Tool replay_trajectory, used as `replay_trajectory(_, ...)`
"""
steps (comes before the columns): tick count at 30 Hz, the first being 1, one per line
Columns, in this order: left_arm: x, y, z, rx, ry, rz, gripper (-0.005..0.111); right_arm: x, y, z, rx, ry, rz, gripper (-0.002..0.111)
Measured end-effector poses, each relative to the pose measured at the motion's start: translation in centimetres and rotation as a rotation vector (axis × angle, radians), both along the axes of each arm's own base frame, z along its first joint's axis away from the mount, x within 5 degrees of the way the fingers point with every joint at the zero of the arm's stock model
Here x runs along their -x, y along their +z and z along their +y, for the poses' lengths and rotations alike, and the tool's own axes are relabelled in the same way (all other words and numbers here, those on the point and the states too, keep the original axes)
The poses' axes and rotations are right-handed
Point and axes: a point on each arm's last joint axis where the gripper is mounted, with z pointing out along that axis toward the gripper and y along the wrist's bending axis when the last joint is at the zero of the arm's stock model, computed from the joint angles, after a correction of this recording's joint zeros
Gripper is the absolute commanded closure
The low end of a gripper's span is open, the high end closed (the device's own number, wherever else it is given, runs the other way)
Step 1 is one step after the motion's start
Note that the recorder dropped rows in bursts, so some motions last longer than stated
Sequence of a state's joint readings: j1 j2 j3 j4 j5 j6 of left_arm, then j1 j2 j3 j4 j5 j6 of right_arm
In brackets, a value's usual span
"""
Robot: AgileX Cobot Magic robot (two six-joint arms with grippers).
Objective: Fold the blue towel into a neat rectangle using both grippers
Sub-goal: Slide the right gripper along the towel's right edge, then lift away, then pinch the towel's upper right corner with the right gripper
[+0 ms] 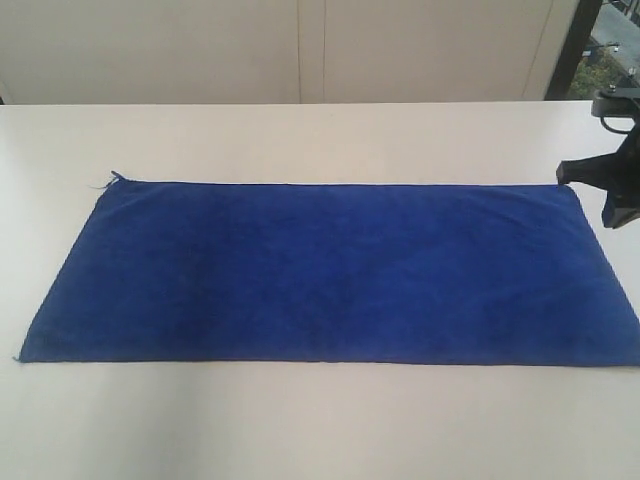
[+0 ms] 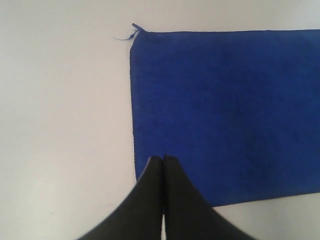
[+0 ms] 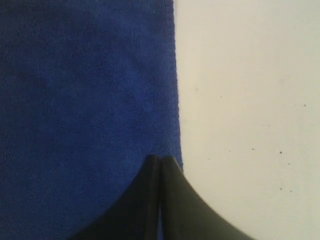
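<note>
Towel: the blue towel (image 1: 330, 270) lies spread flat on the white desk (image 1: 300, 135), its long side running left to right. Its right end runs off the edge of the exterior view.
Layers: it looks like a single layer, with no crease or doubled edge showing anywhere.
Marker: a loose thread (image 1: 112, 178) sticks out at the far-left corner.
Left claw: the left claw (image 2: 163, 159) has its two black fingers pressed together with nothing between them. The tips sit over the towel's left short edge, nearer the near corner than the threaded one. The exterior view does not show it at all.
Right claw: the right claw (image 3: 160, 159) is likewise closed and empty. Its tips sit just inside the towel's right short edge, and in the exterior view its dark body shows beside the far-right corner.
Contact: neither set of tips touches the cloth; both hang above it.
Done so far: nothing of the fold. I judge the task to be at its very start, with both arms placed at opposite ends.
Left to do: open each claw, pinch an edge or corner on each side, and carry one part of the cloth over the other. Then line up the edges and let go, probably with a second fold for a neat rectangle.
</note>
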State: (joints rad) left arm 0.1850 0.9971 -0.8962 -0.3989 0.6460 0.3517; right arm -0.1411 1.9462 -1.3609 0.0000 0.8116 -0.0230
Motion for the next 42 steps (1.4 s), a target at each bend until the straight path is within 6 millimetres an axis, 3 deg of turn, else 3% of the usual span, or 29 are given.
replay_trajectory(4, 0.0, 0.0, 0.0, 0.0, 0.0, 0.0, 0.107, -0.1, -1.2, -0.6, -0.019, 0.011, 0.023, 0.102)
replay_trajectory(10, 0.0, 0.0, 0.0, 0.0, 0.0, 0.0, 0.107, -0.4, -2.9, -0.6, -0.034, 0.011, 0.047, 0.073)
replay_trajectory(13, 0.0, 0.0, 0.0, 0.0, 0.0, 0.0, 0.107, -0.5, -3.3, -0.6, -0.03, 0.013, 0.05, 0.069)
replay_trajectory(29, 0.0, 0.0, 0.0, 0.0, 0.0, 0.0, 0.107, -0.3, -5.3, -0.7, -0.021, 0.022, 0.073, 0.07)
replay_trajectory(31, 0.0, 0.0, 0.0, 0.0, 0.0, 0.0, 0.107, -0.3, -5.3, -0.7, -0.021, 0.022, 0.075, 0.076)
replay_trajectory(36, 0.0, 0.0, 0.0, 0.0, 0.0, 0.0, 0.107, -0.2, -5.3, -0.6, -0.032, 0.015, 0.076, 0.103)
replay_trajectory(38, 0.0, 0.0, 0.0, 0.0, 0.0, 0.0, 0.107, -0.2, -5.3, -0.6, -0.036, 0.012, 0.078, 0.108)
replay_trajectory(42, 0.0, 0.0, 0.0, 0.0, 0.0, 0.0, 0.107, -0.3, -5.2, -0.6, -0.041, 0.008, 0.081, 0.108)
